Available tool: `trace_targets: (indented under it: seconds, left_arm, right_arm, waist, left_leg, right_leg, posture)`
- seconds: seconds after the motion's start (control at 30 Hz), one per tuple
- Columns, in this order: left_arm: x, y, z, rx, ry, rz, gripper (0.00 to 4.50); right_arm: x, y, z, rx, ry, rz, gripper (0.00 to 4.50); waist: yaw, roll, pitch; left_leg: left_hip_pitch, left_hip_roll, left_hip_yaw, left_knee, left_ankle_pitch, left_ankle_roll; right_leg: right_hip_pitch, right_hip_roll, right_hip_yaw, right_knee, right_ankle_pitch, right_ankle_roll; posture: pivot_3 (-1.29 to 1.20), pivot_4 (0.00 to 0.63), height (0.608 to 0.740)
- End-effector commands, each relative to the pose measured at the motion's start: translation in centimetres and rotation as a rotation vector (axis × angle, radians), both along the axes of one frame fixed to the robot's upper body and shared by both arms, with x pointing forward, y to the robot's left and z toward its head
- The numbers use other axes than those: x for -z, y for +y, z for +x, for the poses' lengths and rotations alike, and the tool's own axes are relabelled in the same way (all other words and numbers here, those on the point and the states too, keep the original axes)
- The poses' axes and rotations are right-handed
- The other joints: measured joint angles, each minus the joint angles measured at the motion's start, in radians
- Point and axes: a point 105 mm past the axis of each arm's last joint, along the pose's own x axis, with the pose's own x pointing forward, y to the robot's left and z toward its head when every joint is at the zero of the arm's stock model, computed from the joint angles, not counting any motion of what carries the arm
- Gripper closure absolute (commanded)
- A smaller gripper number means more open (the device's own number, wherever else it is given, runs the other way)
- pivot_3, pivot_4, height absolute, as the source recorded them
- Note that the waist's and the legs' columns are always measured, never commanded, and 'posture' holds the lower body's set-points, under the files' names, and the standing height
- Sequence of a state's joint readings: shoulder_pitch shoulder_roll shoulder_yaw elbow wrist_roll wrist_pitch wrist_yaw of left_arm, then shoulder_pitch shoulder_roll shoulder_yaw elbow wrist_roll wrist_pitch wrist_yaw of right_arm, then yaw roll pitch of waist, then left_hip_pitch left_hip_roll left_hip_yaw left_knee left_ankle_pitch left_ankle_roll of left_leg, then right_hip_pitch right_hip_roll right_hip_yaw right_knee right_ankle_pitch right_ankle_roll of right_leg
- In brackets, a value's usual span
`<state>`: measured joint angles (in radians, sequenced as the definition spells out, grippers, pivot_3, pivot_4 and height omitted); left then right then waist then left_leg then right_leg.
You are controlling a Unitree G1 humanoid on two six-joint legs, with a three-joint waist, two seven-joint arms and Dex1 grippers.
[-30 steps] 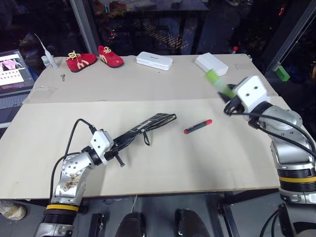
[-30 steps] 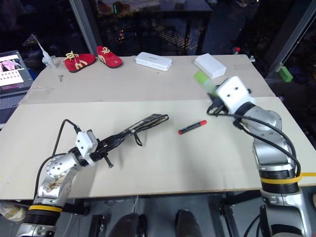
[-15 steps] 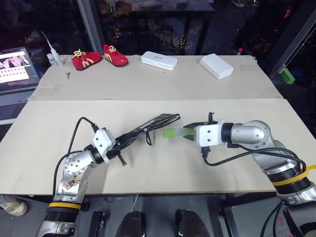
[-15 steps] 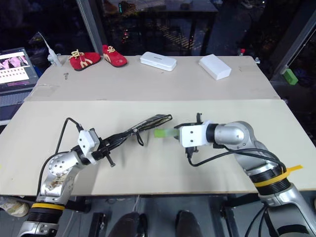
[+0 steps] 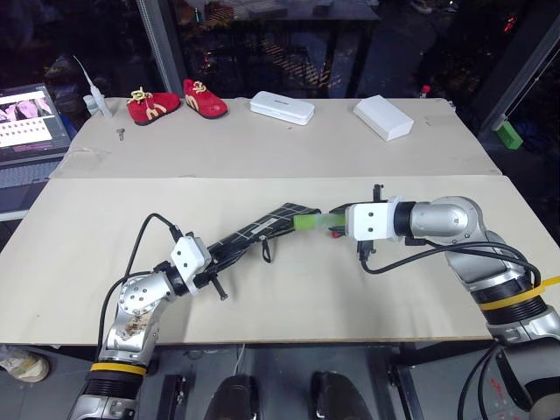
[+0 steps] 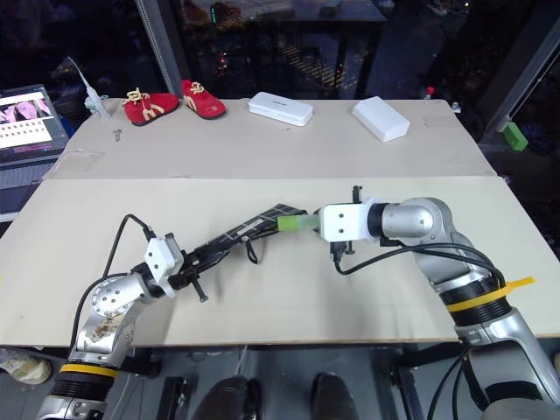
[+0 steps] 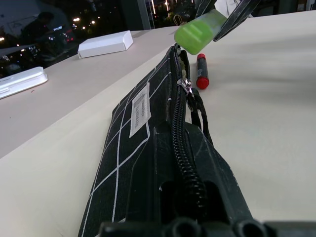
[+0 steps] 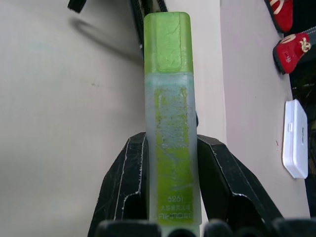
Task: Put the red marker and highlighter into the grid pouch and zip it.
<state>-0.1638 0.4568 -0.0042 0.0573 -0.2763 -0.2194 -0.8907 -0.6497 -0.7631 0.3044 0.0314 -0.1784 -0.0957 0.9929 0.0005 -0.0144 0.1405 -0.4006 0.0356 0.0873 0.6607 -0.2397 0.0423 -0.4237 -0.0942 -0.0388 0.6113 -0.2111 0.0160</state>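
1. The right tool [image 5: 337, 222], its arm reaching level from the worktop's right edge toward the middle, grips the highlighter [image 5: 308, 221], cap at the grid pouch [image 5: 262, 231] mouth.
2. The left tool [image 5: 214, 261] is clenched on the pouch's near end, lifting it.
3. The red marker [image 7: 202, 72] lies just beside the pouch's mouth.
4. Bare worktop [image 5: 289, 302] spreads along the front edge.

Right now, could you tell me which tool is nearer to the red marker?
The right tool is nearer: it holds the highlighter above the red marker at the grid pouch's open end. The left tool grips the pouch's far end.
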Motion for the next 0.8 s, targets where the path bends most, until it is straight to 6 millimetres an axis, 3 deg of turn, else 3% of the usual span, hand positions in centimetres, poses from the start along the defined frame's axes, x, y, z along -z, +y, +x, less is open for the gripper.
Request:
trace_targets:
  seconds: [0.03, 0.63, 0.8]
  left_arm:
    - [-0.9, -0.1, 0.1, -0.002, -0.047, -0.009, 4.50]
    - [-0.9, -0.3, 0.0, 0.007, -0.050, 0.002, 4.50]
    - [-0.6, -0.3, -0.3, 0.013, -0.047, 0.009, 4.50]
  right_arm:
    - [-1.1, 0.3, 0.4, -0.006, -0.055, -0.013, 3.50]
    - [-2.4, 0.8, 1.8, 0.026, -0.013, 0.036, 3.50]
    - [-1.6, 1.2, 2.1, 0.052, -0.001, -0.022, 3.50]
  waist:
    - [0.000, 0.000, 0.000]
    - [-0.002, 0.000, 0.000]
    - [-0.002, 0.000, 0.000]
  left_leg:
    - [0.000, 0.000, 0.000, 0.000, 0.000, 0.000]
    - [0.000, 0.000, 0.000, 0.000, 0.000, 0.000]
    - [0.000, 0.000, 0.000, 0.000, 0.000, 0.000]
  right_leg:
    - [0.000, 0.000, 0.000, 0.000, 0.000, 0.000]
    - [0.000, 0.000, 0.000, 0.001, 0.000, 0.000]
    - [0.000, 0.000, 0.000, 0.001, 0.000, 0.000]
  posture:
    - [0.00, 0.150, 0.740]
    - [0.00, 0.150, 0.740]
    - [0.00, 0.150, 0.740]
